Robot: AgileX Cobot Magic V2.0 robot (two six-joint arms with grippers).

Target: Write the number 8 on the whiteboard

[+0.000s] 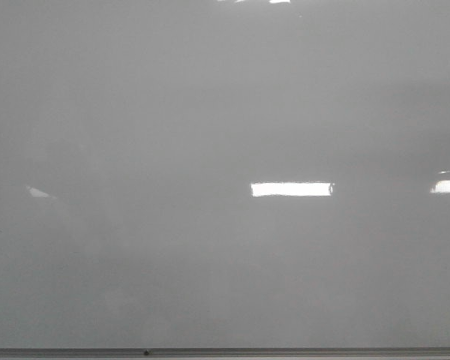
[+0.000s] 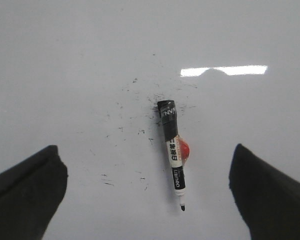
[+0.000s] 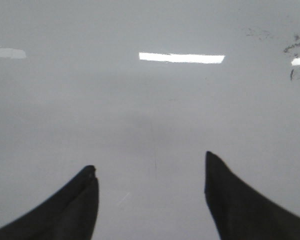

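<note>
The whiteboard (image 1: 225, 150) fills the front view, glossy pale grey with bright light reflections and a thin grey frame edge along the bottom. No number 8 shows on it in any view. In the left wrist view a black-and-white marker pen (image 2: 173, 150) lies uncapped on the board (image 2: 80, 60), tip toward the fingers, beside a small red round thing (image 2: 184, 150). My left gripper (image 2: 146, 162) is open above it, and the pen lies between the fingers, nearer one of them. My right gripper (image 3: 150, 167) is open and empty over bare board (image 3: 150, 100). Neither gripper shows in the front view.
Scattered small black ink specks (image 2: 140, 112) mark the board around the pen. Faint black smudges (image 3: 295, 47) show at the far edge of the right wrist view. A small dark dot (image 1: 145, 352) sits on the frame edge.
</note>
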